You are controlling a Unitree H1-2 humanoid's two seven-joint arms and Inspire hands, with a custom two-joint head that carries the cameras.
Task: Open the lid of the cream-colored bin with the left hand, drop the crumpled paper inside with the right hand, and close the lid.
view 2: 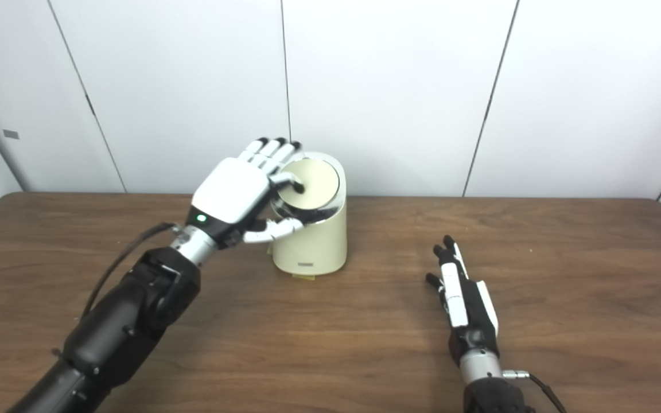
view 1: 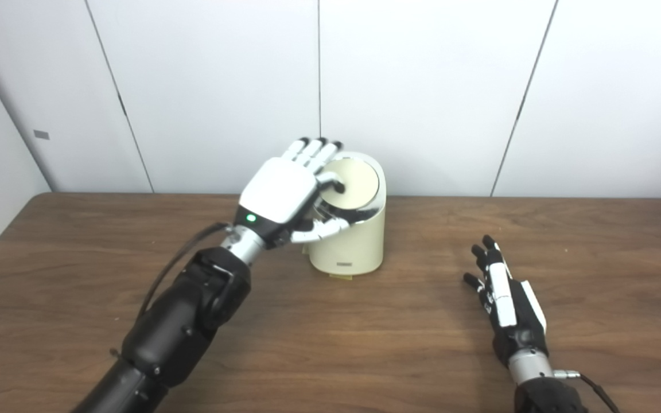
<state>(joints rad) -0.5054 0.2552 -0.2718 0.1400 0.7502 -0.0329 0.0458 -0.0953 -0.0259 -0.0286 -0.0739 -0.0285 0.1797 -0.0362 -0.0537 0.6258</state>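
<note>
Left eye view showed, nearest the camera, the right hand (view 1: 505, 301) resting low over the brown wood-grain table (view 1: 365, 344) on the right side, edge-on, its fingers (view 1: 488, 261) stretched forward and slightly spread, holding nothing. No crumpled paper could be seen anywhere on the table. Further in, the black left forearm (view 1: 181, 321) rose from the lower left towards the middle. Beyond it the left hand (view 1: 284, 192) was at the left side of the cream-coloured cylindrical plastic bin (view 1: 353, 244), fingers extended upward past the rim, thumb lying across the bin's front just under the top. One fingertip touched the round tan lid (view 1: 353, 183), which sat tilted toward the camera. Behind the bin stood the white panelled wall (view 1: 422, 86).
</note>
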